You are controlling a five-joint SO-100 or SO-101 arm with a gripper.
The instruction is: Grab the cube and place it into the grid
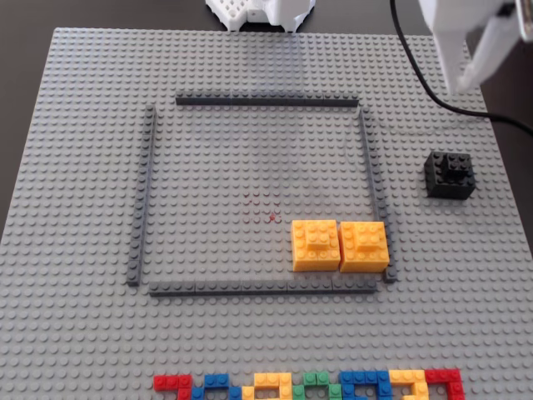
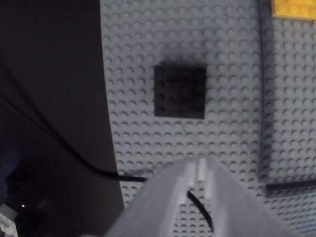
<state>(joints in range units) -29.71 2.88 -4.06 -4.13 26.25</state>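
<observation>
Jaws (image 1: 460,83) above cube (image 1: 450,175) (apart)

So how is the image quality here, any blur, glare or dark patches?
Fixed view: sharp and evenly lit, with faint glare on the baseplate near the top; the cube reads clearly. Wrist view: soft and dim, the cube a featureless dark square, the gripper blurred.

Bench (image 1: 25,17): a dark surface is showing around a large grey studded baseplate (image 1: 75,333).
Baseplate: it is lying flat, carrying everything else.
Grid (image 1: 250,167): four thin dark grey strips are outlining a square on the studs.
Yellow blocks (image 1: 340,245): two are sitting side by side inside the grid's lower right corner in the fixed view.
Cube (image 1: 450,175): it is sitting outside the grid, right of it.
Coloured bricks (image 1: 308,386): a row is lying along the bottom edge.
Cable (image 1: 416,75): a black one is trailing across the upper right corner.
</observation>
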